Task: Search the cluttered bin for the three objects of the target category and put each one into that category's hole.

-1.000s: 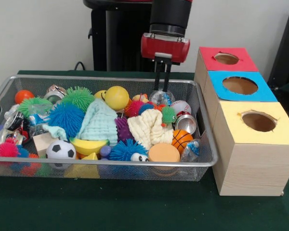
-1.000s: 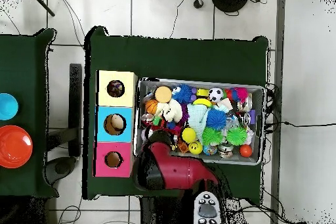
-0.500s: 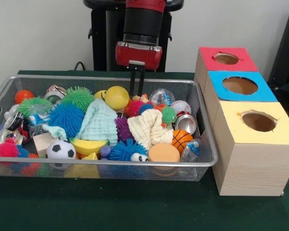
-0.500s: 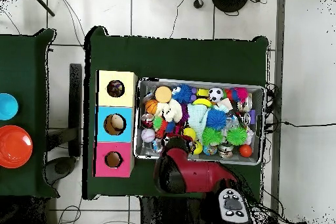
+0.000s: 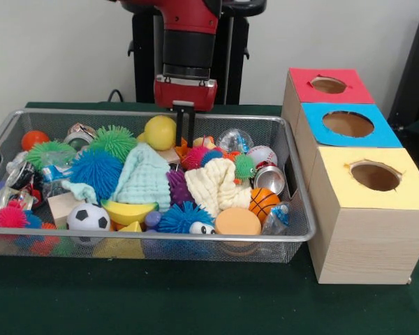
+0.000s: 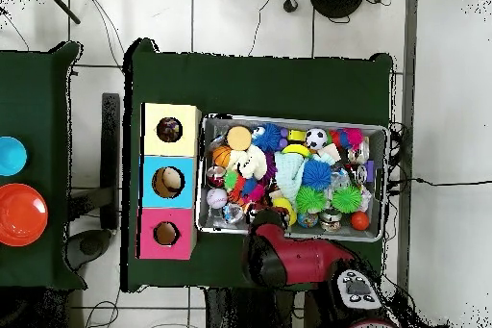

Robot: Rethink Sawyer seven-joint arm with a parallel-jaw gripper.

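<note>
The gripper is hanging with its dark fingers pressed close together, reaching down just beside the yellow ball at the far side of the wire bin. Nothing is showing between the fingers, and whether they are touching the ball or only standing next to it cannot be told from the front view. In the overhead view the red arm is covering the spot, so that view is not settling it either.

The step in hand appears to be the search: the robot is probing the clutter rather than carrying anything. The target category is not evident, so the three wanted objects cannot be singled out. Candidates are lying all through the bin: a soccer ball, a small basketball, a baseball, spiky rubber balls in blue and green, folded cloths in mint and cream, and a dented can.

The three boxes are standing just beside the bin, topped red, blue and yellow, each with one round hole.

The next move probably calls for spreading the fingers, settling them around one chosen object, closing, lifting clear of the bin wall, and carrying it over the matching hole.
</note>
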